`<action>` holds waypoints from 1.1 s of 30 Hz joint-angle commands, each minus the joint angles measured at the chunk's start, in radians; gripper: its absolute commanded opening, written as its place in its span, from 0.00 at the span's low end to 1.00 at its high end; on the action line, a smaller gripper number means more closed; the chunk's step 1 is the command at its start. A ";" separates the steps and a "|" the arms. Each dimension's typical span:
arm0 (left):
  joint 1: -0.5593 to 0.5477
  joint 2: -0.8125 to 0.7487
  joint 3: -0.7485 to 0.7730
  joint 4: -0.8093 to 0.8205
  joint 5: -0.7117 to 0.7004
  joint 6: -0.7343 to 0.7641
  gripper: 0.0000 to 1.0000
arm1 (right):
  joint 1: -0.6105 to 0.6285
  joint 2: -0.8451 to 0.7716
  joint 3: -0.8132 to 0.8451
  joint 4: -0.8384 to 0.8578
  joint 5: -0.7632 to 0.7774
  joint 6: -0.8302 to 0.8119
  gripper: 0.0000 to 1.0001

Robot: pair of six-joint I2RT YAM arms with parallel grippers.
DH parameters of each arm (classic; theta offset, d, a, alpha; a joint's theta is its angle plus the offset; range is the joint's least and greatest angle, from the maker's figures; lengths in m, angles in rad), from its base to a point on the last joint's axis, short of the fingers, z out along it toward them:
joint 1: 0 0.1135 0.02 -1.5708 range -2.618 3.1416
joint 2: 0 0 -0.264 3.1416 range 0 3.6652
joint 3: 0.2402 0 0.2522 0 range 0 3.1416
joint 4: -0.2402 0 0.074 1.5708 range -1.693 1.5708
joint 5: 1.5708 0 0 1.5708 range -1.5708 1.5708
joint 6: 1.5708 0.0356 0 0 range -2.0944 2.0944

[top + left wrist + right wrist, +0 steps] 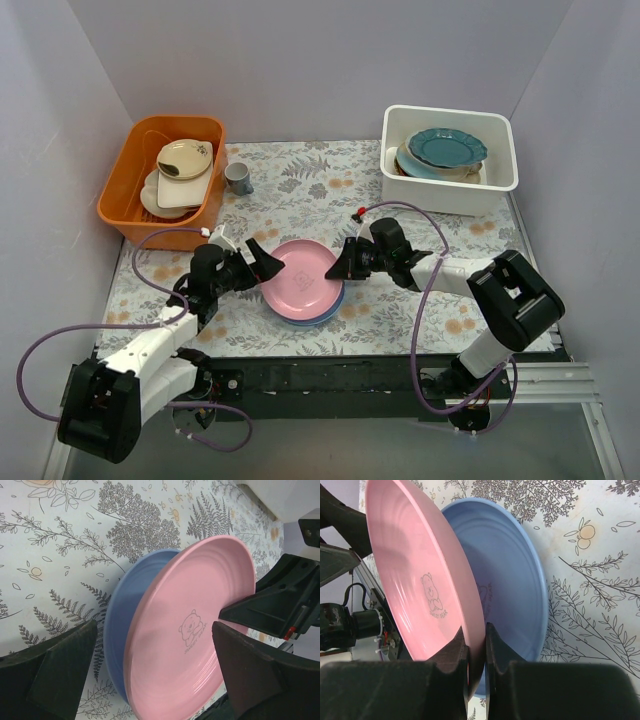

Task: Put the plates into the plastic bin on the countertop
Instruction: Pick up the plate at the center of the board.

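Lighting bright, even and diffuse from above; shadows soft and short. Overhead view sharp throughout. Wrist views: fingers [55,675] in the foreground dark and out of focus; pink plate [415,570] shows mild sheen; countertop [50,555] pattern crisp.

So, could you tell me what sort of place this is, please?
Likely a mock kitchen counter in a plain-walled test booth: a floral countertop, a white bin of plates and an orange tub of dishes.

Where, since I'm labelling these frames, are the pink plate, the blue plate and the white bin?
pink plate [190,630]: left wrist view, middle of its face.
blue plate [512,580]: right wrist view, its inner face.
white bin [450,197]: top external view, its front wall.
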 commanded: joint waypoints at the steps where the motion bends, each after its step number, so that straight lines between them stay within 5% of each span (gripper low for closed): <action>1: -0.004 -0.081 0.040 -0.076 -0.051 0.002 0.98 | -0.001 -0.053 0.053 0.019 0.011 -0.010 0.01; 12: -0.002 -0.207 0.068 -0.188 -0.082 0.001 0.98 | -0.060 -0.085 0.084 -0.023 0.001 -0.031 0.01; 22: -0.002 -0.153 0.057 -0.090 -0.047 -0.019 0.98 | -0.238 -0.269 0.047 -0.154 0.000 -0.097 0.01; 33: -0.004 -0.058 0.064 -0.039 -0.001 -0.006 0.98 | -0.408 -0.297 0.156 -0.250 -0.029 -0.148 0.01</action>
